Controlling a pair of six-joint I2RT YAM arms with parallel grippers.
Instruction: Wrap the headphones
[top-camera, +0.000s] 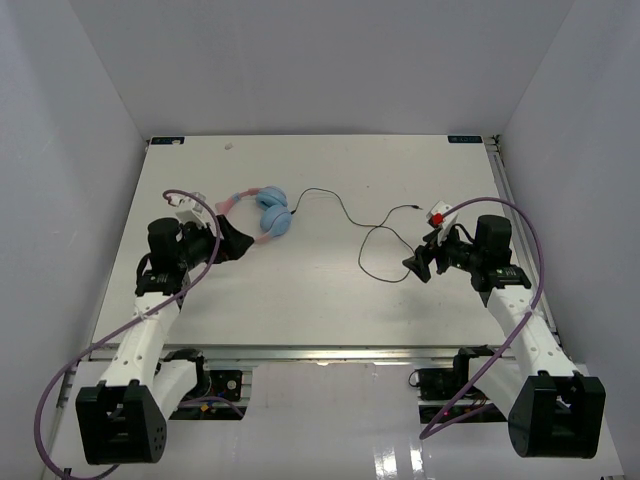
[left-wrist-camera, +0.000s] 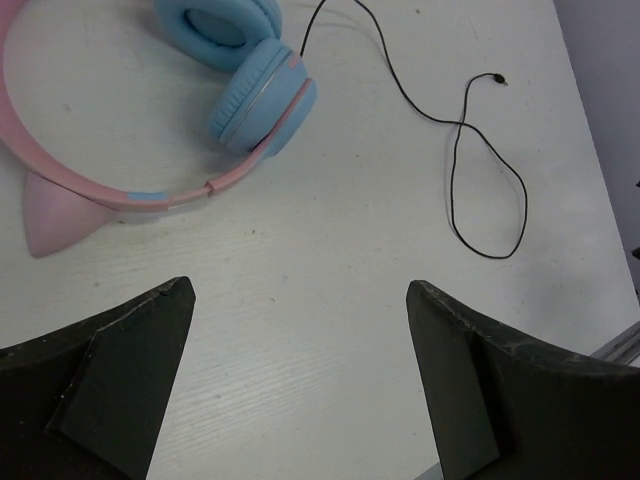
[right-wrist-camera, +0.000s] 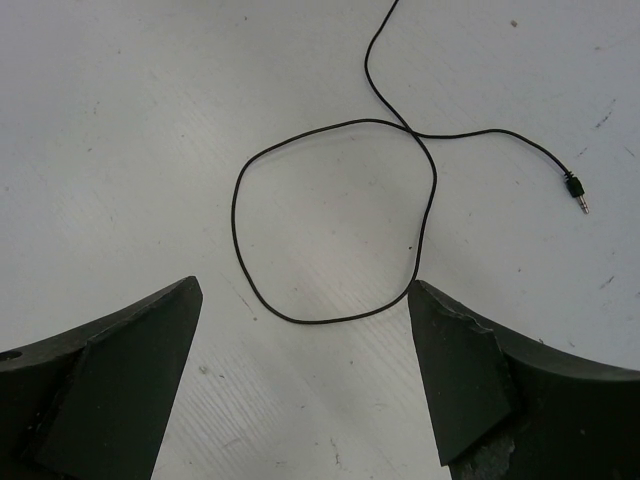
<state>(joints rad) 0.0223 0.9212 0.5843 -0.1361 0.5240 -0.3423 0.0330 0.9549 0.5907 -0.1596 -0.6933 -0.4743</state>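
Left gripper (left-wrist-camera: 300, 300) wide and empty. Headphones (left-wrist-camera: 262, 105) lie flat just ahead, to its left, so we read it as set to pin them. Right gripper (right-wrist-camera: 305, 300) also wide, cord (right-wrist-camera: 418, 132) loop dead ahead, plug (right-wrist-camera: 577, 192) ahead-right. We think it's lined up to gather slack.

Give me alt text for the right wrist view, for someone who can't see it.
A thin black cord lies in a loop on the white table, its plug at the right. The right gripper, open and empty, sits below the loop.
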